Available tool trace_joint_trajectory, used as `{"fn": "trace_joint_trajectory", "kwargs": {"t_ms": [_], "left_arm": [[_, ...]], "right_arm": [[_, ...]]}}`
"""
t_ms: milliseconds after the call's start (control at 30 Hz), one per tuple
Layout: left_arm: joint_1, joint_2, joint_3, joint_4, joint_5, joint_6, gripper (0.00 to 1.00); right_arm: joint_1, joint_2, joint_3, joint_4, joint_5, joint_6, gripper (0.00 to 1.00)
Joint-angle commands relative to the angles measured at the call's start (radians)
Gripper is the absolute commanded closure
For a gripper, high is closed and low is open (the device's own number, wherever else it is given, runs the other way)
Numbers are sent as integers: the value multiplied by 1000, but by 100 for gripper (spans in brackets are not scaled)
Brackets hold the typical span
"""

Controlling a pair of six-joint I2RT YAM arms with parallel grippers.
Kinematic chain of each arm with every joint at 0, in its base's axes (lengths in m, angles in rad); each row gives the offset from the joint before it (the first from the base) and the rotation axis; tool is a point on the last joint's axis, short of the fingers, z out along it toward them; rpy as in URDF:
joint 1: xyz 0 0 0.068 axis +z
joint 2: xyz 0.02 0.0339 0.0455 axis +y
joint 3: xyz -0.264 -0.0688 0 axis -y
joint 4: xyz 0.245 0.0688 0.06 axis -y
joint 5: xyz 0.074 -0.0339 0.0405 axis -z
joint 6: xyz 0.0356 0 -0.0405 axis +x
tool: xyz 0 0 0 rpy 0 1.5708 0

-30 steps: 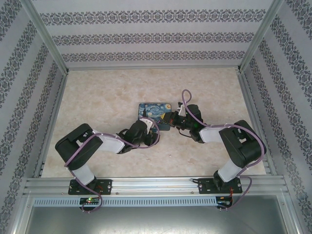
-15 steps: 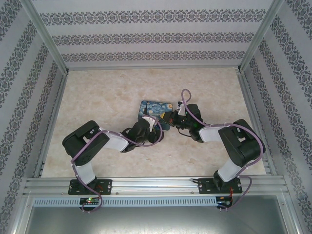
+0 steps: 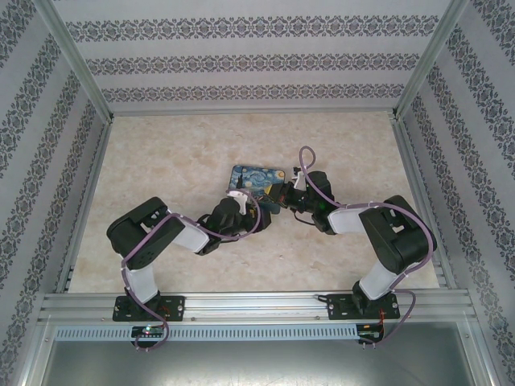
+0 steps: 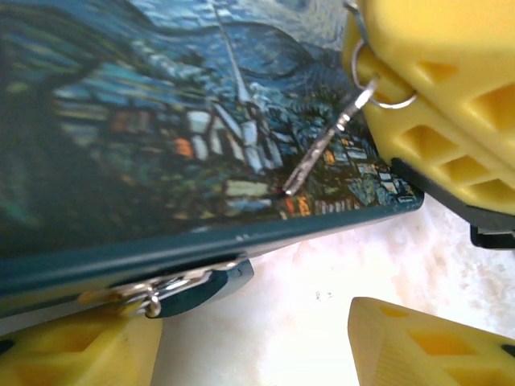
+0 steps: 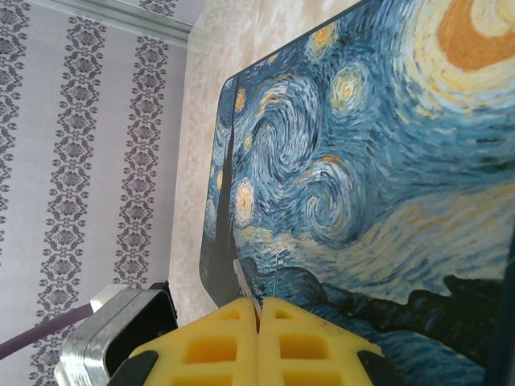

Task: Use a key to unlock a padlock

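The teal padlock (image 4: 197,288) hangs at the near edge of the Starry-Night box (image 4: 161,137), its silvery shackle (image 4: 153,296) close to my left finger. My left gripper (image 4: 249,346) is open, its yellow fingers (image 4: 426,346) standing on either side of the table just below the padlock, with nothing clamped. My right gripper (image 5: 259,304) is shut on the key (image 5: 241,280). In the left wrist view the thin key (image 4: 322,145) slants down from the right gripper's yellow fingers (image 4: 434,72), its tip over the box lid. From above, both grippers (image 3: 245,201) (image 3: 282,193) meet at the box (image 3: 253,177).
The marbled tabletop (image 3: 177,161) lies around the box. Patterned walls and a metal frame (image 3: 80,72) enclose the work area. Both arms bend inward, with their cables (image 3: 306,161) looping above the wrists.
My left arm has pushed forward and to the right, closer to the box's near edge, and the box has shifted and turned slightly. The right gripper has stayed shut on the key.
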Motion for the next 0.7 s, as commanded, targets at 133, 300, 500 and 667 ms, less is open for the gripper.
{"fn": "trace_joint_trajectory", "kwargs": {"t_ms": [133,300,500,667], "left_arm": [[32,22,-40,127,-17,-94,37],[32,37,-25,115,-7,-92,37],[32,93,-17,174,-4,-131,37],[29,139,-21,218,-25,-164,42]], "right_arm": [[-2,24,2,2,18,2,100],[-5,29,0,8,17,5,100],[-5,39,-4,19,15,10,100],[-5,44,-8,27,17,14,100]]}}
